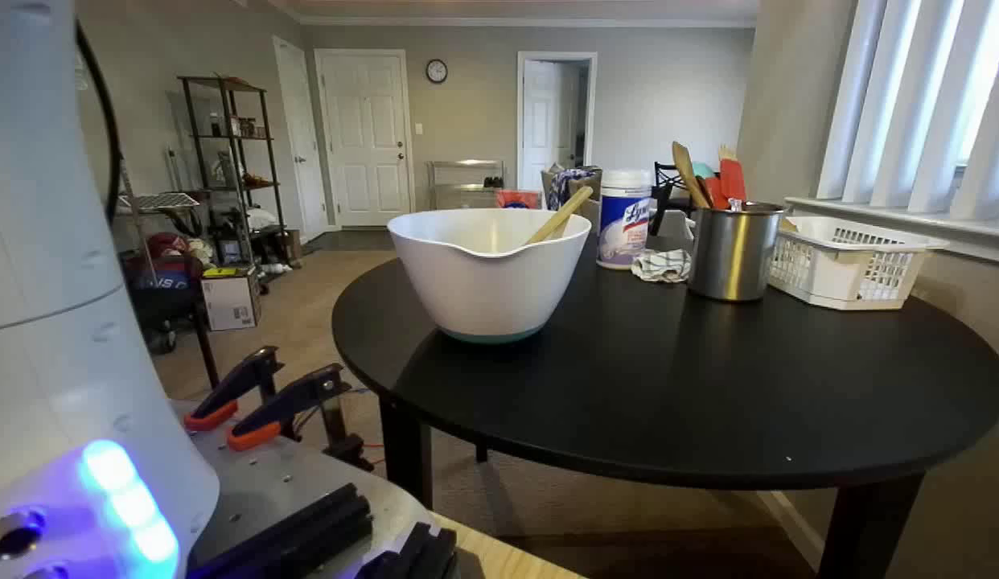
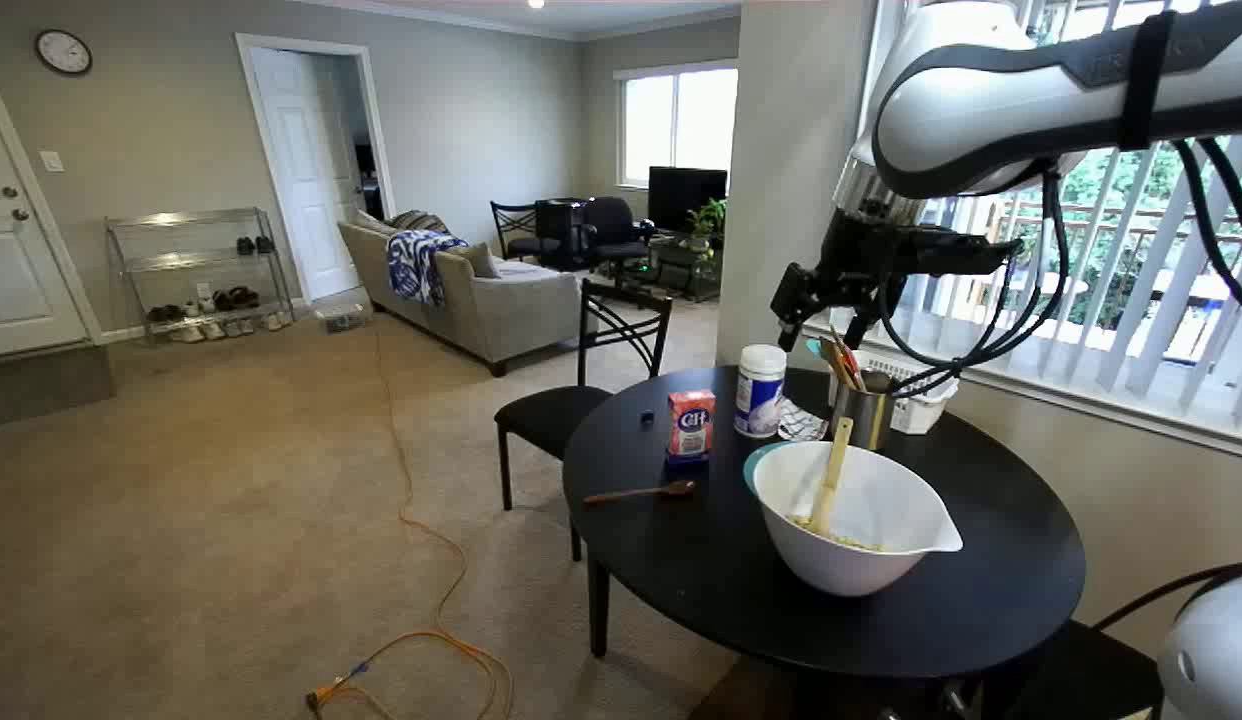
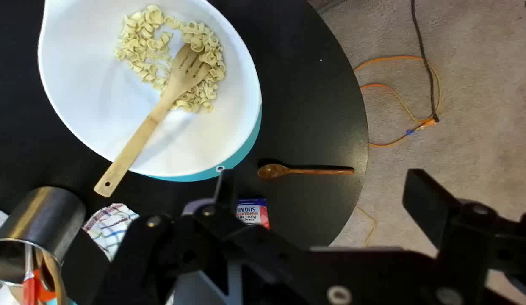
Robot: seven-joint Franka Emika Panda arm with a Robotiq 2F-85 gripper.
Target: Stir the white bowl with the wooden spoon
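Note:
The large white bowl [image 1: 487,281] stands upright on the round black table in both exterior views [image 2: 849,568]. The wrist view shows it at upper left [image 3: 85,89], with pale curled pasta [image 3: 148,46] inside. The pale tan wooden spoon [image 3: 142,133], with a slotted head, leans in the bowl. Its head lies in the pasta and its handle sticks out over the rim, also seen in both exterior views [image 1: 561,215] [image 2: 832,475]. My gripper [image 3: 322,186] is wide open and empty. In an exterior view the gripper [image 2: 823,328] hangs above the table's back, apart from bowl and spoon.
A metal cup [image 2: 865,418] of utensils, a wipes canister [image 2: 760,390], a checked cloth [image 2: 803,422] and a white basket [image 2: 919,408] stand behind the bowl. A sugar box [image 2: 691,425] and a small dark brown spoon [image 2: 641,493] are beside it. A window lies behind my arm.

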